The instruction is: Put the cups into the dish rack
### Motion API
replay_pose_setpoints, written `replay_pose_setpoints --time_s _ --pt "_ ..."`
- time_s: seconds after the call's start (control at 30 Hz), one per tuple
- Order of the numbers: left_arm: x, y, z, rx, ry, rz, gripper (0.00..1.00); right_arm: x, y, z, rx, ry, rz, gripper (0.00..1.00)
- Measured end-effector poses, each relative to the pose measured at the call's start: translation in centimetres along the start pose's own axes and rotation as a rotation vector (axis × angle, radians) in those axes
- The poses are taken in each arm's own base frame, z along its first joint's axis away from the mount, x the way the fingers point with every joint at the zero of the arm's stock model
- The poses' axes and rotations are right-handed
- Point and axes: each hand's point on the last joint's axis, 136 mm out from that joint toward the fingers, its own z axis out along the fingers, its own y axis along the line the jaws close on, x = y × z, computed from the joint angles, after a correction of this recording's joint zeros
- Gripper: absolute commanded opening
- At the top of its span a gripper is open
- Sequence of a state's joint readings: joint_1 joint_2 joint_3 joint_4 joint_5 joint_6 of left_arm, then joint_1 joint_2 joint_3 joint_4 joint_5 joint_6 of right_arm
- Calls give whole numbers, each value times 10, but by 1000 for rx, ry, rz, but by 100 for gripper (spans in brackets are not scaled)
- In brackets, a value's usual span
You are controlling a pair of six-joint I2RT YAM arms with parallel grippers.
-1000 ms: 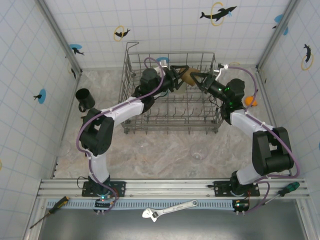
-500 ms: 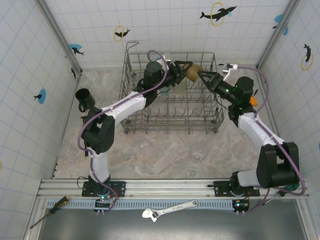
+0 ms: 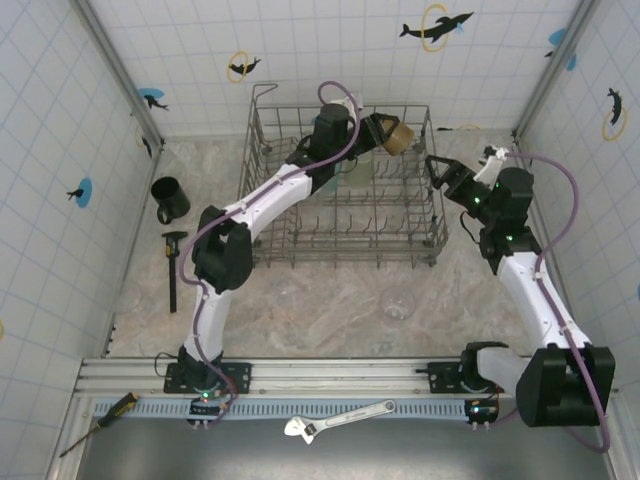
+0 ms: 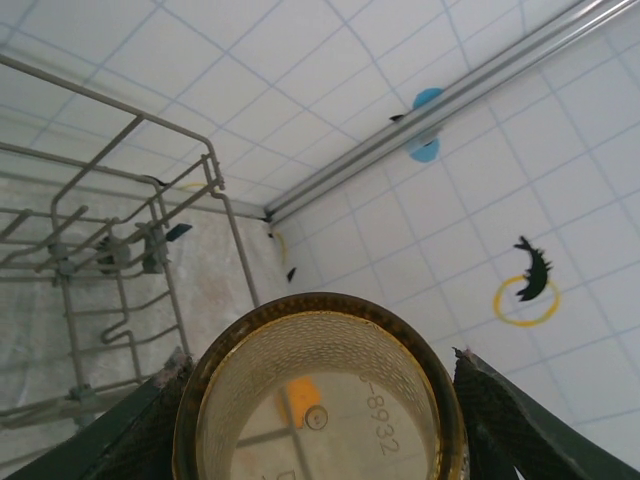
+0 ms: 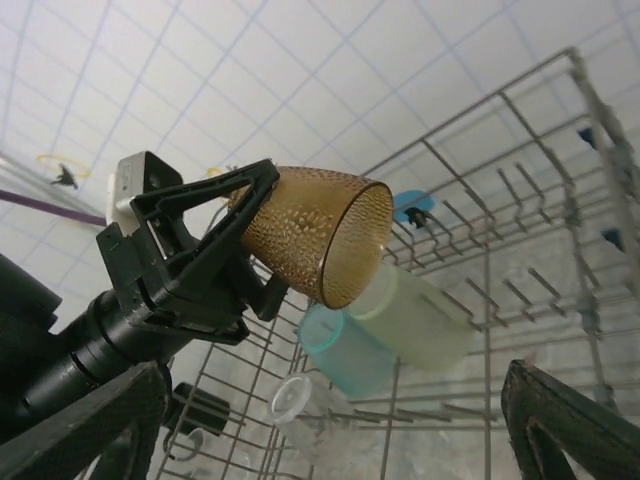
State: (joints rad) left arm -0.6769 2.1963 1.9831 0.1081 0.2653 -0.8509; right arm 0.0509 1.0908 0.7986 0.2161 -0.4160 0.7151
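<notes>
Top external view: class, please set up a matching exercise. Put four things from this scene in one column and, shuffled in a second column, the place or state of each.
Things
1. amber tumbler
2. black mug
3. clear tumbler
4. right gripper

Places or states
A. on the table, left of the dish rack
B. open, holding nothing
C. held in the left gripper above the rack's far edge
D. on the table, on the near side of the rack

Pairs: 1-C, 2-A, 3-D, 4-B
</notes>
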Motion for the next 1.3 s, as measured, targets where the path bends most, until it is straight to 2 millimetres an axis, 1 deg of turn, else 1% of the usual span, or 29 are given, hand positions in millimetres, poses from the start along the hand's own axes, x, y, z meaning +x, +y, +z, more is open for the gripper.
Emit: replay_pose_setpoints --time_s 0.07,0.23,0.37,0.5,0.67,0.8,1.0,1.3 --pt "5 4 6 -24 2 48 0 2 -7 -6 37 -7 -20 100" --pt "19 23 19 -88 15 154 0 10 -24 -18 111 -16 -63 100" --pt "25 36 27 -121 14 222 0 19 -38 -22 156 -6 -78 100" --pt "29 51 32 -158 13 276 0 26 -45 -24 175 5 -89 100" --pt "29 61 39 -178 -6 325 0 29 -50 -25 190 11 -99 100" --pt "40 77 48 -188 6 343 0 29 -51 -26 192 10 -107 100" --pt "39 74 55 -165 -19 372 0 36 -57 -26 201 25 -106 100" --pt "39 73 59 -160 -37 428 0 36 -56 -26 197 24 -110 100"
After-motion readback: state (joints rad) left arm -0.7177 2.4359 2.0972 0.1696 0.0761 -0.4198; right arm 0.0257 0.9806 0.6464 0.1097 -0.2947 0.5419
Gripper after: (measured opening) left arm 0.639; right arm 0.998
